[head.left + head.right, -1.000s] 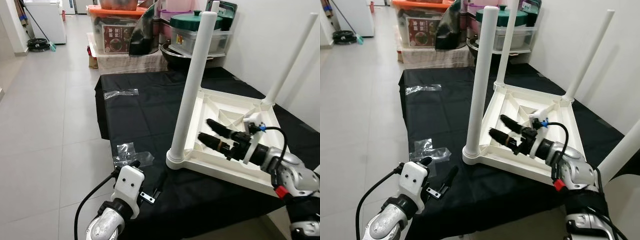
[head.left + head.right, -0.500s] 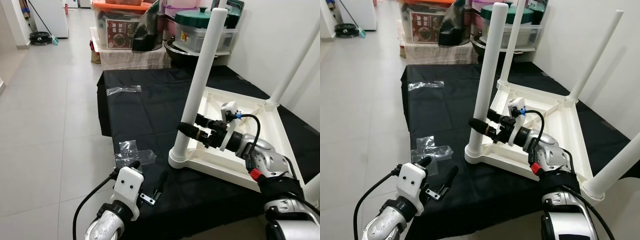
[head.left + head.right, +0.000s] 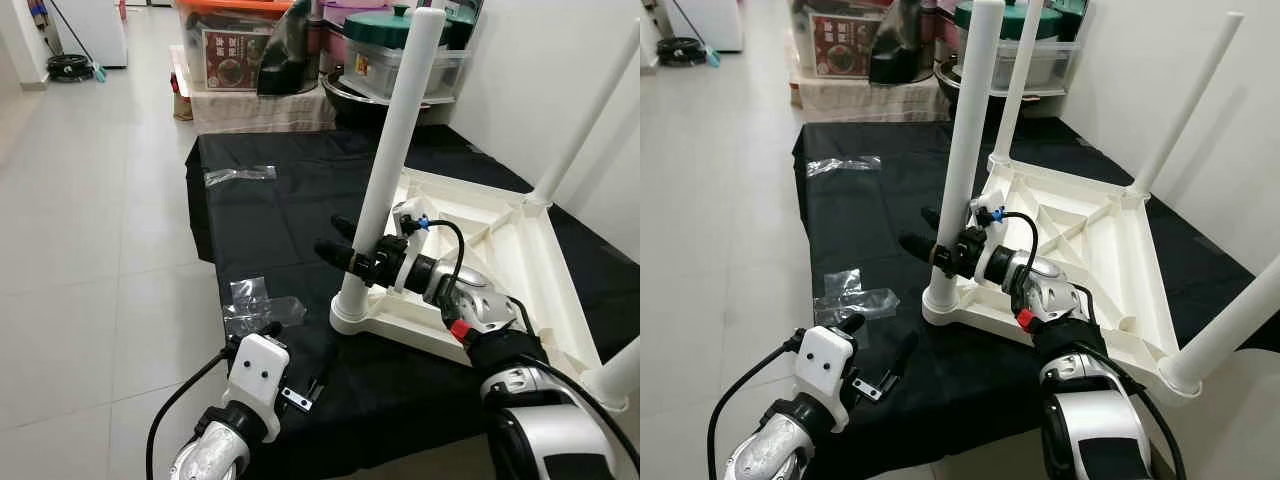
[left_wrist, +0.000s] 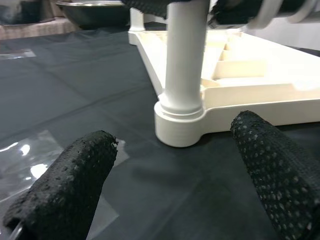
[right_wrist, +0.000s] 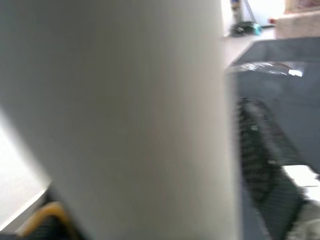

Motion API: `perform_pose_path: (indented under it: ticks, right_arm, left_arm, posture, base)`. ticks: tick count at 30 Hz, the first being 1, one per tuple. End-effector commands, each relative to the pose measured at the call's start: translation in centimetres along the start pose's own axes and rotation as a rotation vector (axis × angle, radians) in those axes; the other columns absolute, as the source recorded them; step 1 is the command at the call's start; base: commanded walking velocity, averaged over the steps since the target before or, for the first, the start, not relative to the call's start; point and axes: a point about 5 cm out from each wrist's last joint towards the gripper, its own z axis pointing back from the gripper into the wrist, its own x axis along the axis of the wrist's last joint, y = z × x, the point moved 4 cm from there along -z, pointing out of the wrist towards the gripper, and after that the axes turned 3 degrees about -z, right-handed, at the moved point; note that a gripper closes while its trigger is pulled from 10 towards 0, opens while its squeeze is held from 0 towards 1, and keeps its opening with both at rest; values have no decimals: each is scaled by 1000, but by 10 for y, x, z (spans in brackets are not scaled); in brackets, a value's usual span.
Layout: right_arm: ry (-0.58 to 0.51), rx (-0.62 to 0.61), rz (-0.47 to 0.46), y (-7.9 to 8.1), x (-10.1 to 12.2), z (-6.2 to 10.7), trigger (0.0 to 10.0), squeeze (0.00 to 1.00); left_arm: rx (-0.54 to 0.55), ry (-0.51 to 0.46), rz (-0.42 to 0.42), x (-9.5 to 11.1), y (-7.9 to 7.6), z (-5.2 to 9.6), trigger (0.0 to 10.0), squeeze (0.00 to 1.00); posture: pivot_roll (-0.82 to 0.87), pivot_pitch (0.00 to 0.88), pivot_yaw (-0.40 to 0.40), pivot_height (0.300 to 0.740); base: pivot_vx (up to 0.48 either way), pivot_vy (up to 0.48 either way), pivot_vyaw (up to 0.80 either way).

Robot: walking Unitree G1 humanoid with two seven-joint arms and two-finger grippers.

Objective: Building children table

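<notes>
- Right gripper [image 3: 345, 243] is straddling the near table leg [image 3: 392, 160] mid-frame, fingers spread around it.
- Left gripper [image 4: 175, 165] is hovering lower left, fingers spread, holding nothing.

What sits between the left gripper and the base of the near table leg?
Only bare black cloth, as the left wrist view shows; the left gripper faces the near leg, with clear plastic wrap off to one side.

An upturned table [image 3: 500, 235] is set on a cloth [image 3: 280, 215], 4 legs up. The nearest leg [image 3: 385, 170] is straddled by the right gripper [image 3: 345, 245]. Plastic wrappers [image 3: 255, 305] lie left; storage bins [image 3: 400, 55] stand behind.
</notes>
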Motion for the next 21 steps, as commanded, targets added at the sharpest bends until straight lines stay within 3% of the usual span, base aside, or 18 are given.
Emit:
perform_pose_path:
  ticks: [1, 5, 9, 11, 13, 14, 16, 17, 19, 20, 21]
  right_arm:
    - [10, -49, 17, -4, -3, -2, 0, 0]
    - [12, -73, 31, -7, -4, -3, 0, 0]
    - [-51, -302, 64, -28, -3, 7, 0, 0]
    - [-86, -434, 87, -38, -1, 15, 0, 0]
    - [-110, -672, 163, -50, 3, 31, 0, 0]
    - [-110, -672, 163, -50, 3, 31, 0, 0]
    - [-135, -968, 231, -56, 6, 55, 0, 0]
    - [-135, -968, 231, -56, 6, 55, 0, 0]
    - [-163, -1161, 229, -53, 6, 72, 0, 0]
    - [-163, -1161, 229, -53, 6, 72, 0, 0]
    - [-166, -1248, 171, -48, -1, 75, 0, 0]
  left_arm:
    - [1, 7, -1, 0, -2, 1, 10000, 0]
    - [1, 7, -2, 0, -2, 1, 10000, 0]
    - [3, 13, 3, -2, -2, 0, 10000, 0]
    - [-6, 14, -3, -3, -3, -1, 10000, 0]
    - [-15, 15, -5, -3, -3, -2, 10000, 0]
    - [-15, 15, -5, -3, -3, -2, 10000, 0]
    - [-20, 17, -7, -4, -3, -3, 10000, 0]
    - [-20, 17, -7, -4, -3, -3, 10000, 0]
    - [-22, 20, -10, -5, -3, -3, 10000, 0]
    - [-22, 20, -10, -5, -3, -3, 10000, 0]
    - [-21, 21, -13, -5, -3, -3, 10000, 0]
  posture:
    - [84, 73, -132, 740]
    - [84, 73, -132, 740]
    - [79, 64, -130, 740]
    - [68, 59, -119, 740]
    - [61, 61, -112, 740]
    - [61, 61, -112, 740]
    - [60, 61, -112, 740]
    - [60, 61, -112, 740]
    - [61, 62, -112, 740]
    - [61, 62, -112, 740]
    - [63, 60, -113, 740]
  base:
    - [0, 0, 0]
    - [0, 0, 0]
    - [0, 0, 0]
    - [0, 0, 0]
    - [0, 0, 0]
    - [0, 0, 0]
    - [0, 0, 0]
    - [0, 0, 0]
    - [0, 0, 0]
    - [0, 0, 0]
    - [0, 0, 0]
